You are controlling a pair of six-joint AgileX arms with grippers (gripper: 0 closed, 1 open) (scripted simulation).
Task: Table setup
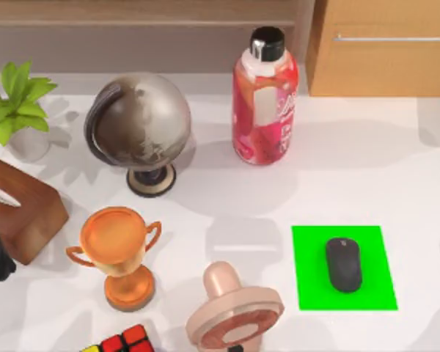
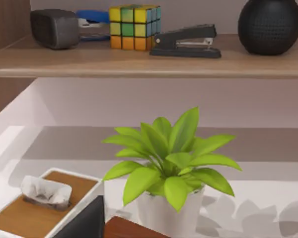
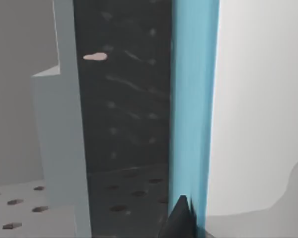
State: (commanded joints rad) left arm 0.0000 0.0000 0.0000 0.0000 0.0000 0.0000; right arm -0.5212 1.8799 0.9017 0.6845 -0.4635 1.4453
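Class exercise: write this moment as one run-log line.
mouse: on green mat | left arm: parked at table's left edge | bottle: upright behind | trophy: upright left of mat

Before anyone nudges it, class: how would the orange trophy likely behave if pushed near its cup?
The trophy would probably tip rather than slide, since its wide cup sits on a thin stem above a smaller base. Its glossy surface may be slippery, and falling left it could strike the wooden tissue box.

bottle (image 1: 265, 103) label lettering blurred, nothing readable
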